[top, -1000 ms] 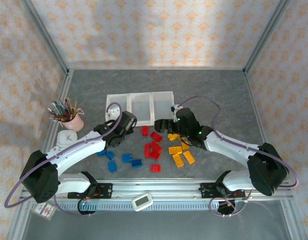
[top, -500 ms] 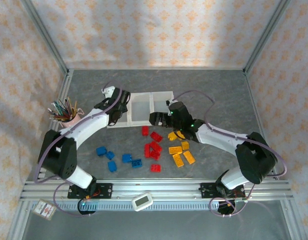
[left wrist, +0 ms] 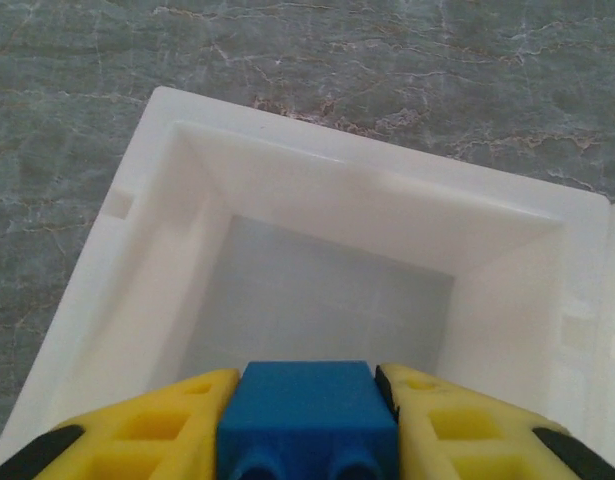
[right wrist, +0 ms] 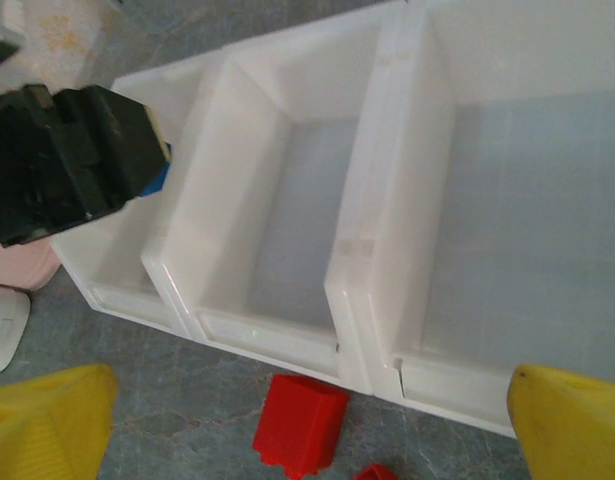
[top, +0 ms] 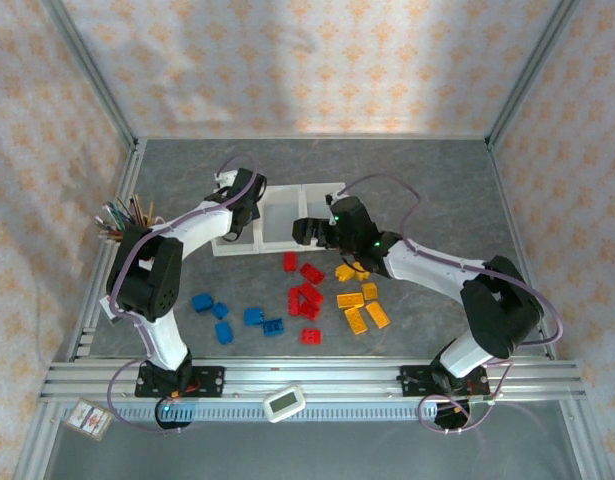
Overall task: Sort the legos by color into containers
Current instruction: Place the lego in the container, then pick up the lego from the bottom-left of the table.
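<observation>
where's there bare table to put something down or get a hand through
Bare table behind the bins to the back wall, and in the far right corner past the right arm. Middle and right bins are empty. Crowded: blue legos, red legos and yellow legos fill the front centre; pencils at left; left claw holds a blue lego over the left bin.

The middle and right containers (right wrist: 362,150) stand open from above, while the left end effector (top: 232,222), clamping a blue lego (left wrist: 307,400), blocks the left one.
</observation>
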Controlling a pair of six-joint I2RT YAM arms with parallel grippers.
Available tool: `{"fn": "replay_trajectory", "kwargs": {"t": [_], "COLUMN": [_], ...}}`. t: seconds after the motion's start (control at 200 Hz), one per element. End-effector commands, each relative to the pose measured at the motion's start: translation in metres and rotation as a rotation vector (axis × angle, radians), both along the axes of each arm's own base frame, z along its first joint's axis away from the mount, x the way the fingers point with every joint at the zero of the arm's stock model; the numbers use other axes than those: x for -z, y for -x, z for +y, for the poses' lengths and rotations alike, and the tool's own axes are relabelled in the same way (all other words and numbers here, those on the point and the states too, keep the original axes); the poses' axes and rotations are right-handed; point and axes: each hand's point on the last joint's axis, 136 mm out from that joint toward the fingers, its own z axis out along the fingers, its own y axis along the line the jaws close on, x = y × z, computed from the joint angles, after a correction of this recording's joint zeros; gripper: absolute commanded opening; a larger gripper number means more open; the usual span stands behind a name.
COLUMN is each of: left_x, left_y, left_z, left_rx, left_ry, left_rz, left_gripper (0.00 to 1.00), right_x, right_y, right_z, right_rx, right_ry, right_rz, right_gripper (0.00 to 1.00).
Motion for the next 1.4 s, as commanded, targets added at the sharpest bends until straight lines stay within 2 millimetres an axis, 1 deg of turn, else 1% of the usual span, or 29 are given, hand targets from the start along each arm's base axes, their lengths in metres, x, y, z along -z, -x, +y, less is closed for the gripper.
{"fn": "replay_trajectory", "kwargs": {"t": [0.0, 0.135, 0.21, 0.285, 0.35, 0.435, 0.541, 0.606, 0.746, 0.796, 0.901, 1.011, 1.041, 1.101, 1.206, 1.301, 1.391], "left_x": [-0.020, -0.029, -0.037, -0.046, -0.054, -0.057, -0.059, -0.057, -0.055, -0.052, -0.042, -0.027, -0.024, -0.010, 0.010, 0.022, 0.031], "left_y": [-0.009, -0.006, -0.004, 0.002, 0.012, 0.030, 0.058, 0.078, 0.123, 0.139, 0.169, 0.194, 0.198, 0.208, 0.225, 0.230, 0.235], "left_z": [-0.003, -0.001, -0.002, -0.006, -0.009, -0.010, -0.006, -0.003, 0.002, 0.004, -0.003, 0.003, 0.002, -0.003, 0.002, -0.001, 0.002], "left_rx": [0.019, 0.019, 0.022, 0.036, 0.051, 0.059, 0.048, 0.019, -0.026, -0.053, -0.073, -0.147, -0.156, -0.157, -0.215, -0.226, -0.245], "left_ry": [0.019, 0.017, 0.029, 0.063, 0.106, 0.151, 0.184, 0.196, 0.173, 0.167, 0.182, 0.180, 0.201, 0.241, 0.249, 0.278, 0.275], "left_rz": [-0.045, -0.054, -0.056, -0.064, -0.083, -0.092, -0.085, -0.074, -0.042, -0.030, -0.007, 0.019, 0.018, 0.031, 0.063, 0.069, 0.079], "left_gripper": [0.45, 0.51, 0.52, 0.53, 0.53, 0.56, 0.59, 0.61, 0.68, 0.69, 0.73, 0.78, 0.79, 0.80, 0.82, 0.82, 0.83], "right_x": [-0.011, -0.019, -0.024, -0.028, -0.028, -0.025, -0.017, -0.012, 0.001, 0.006, 0.016, 0.024, 0.027, 0.032, 0.040, 0.046, 0.049], "right_y": [-0.003, -0.002, 0.002, 0.007, 0.013, 0.021, 0.030, 0.035, 0.055, 0.063, 0.081, 0.096, 0.098, 0.101, 0.103, 0.101, 0.100], "right_z": [0.005, 0.005, 0.005, 0.004, 0.003, 0.001, 0.000, -0.001, 0.007, 0.013, 0.027, 0.042, 0.044, 0.049, 0.052, 0.047, 0.046], "right_rx": [-0.018, -0.036, -0.054, -0.074, -0.092, -0.121, -0.151, -0.162, -0.219, -0.252, -0.320, -0.377, -0.380, -0.394, -0.399, -0.384, -0.381], "right_ry": [0.016, 0.021, 0.022, 0.021, 0.024, 0.033, 0.047, 0.050, 0.047, 0.056, 0.088, 0.085, 0.081, 0.068, 0.074, 0.096, 0.115], "right_rz": [-0.035, -0.047, -0.054, -0.056, -0.050, -0.040, -0.026, -0.017, -0.004, -0.008, -0.025, -0.033, -0.027, -0.016, -0.002, -0.011, -0.016], "right_gripper": [1.00, 1.00, 1.00, 1.00, 1.00, 1.00, 1.00, 1.00, 1.00, 1.00, 1.00, 1.00, 1.00, 1.00, 1.00, 1.00, 1.00]}}
